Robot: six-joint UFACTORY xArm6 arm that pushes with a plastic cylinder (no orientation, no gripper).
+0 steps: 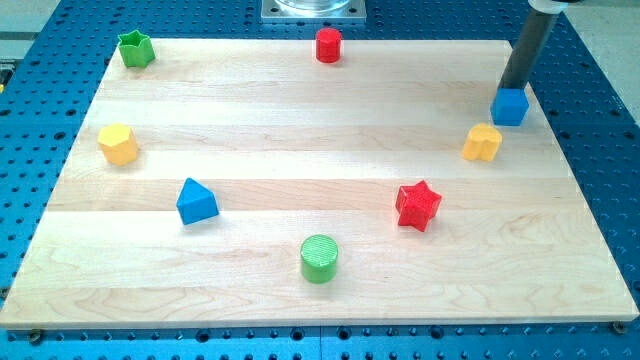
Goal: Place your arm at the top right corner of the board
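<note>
- The rod's upper part is cut off by the view's top edge; only its dark lower length is seen, slanting down toward the board's top right area.
- My tip point(512, 88) is partly hidden behind the blue cube point(510, 106); it appears to touch the cube's far side, at the cube's 12 o'clock.
- No gripper is carried, so no open or closed state can be told.
- The board's top right corner point(515, 43) lies just at 12 o'clock from my tip, near but not reached.
- A grey metal mount point(312, 10) is cut off at the view's top edge.
- No writing or labels can be read, and no containers are seen.
- On the wooden board point(300, 150), a yellow block point(483, 143) sits at 7 o'clock from the cube, just beside it.
- A red star point(418, 205) and green cylinder point(320, 259) lie lower.
- A red cylinder point(328, 45), green star point(135, 48), yellow hexagon point(118, 144) and blue triangle point(196, 202) are well apart from my tip.
</note>
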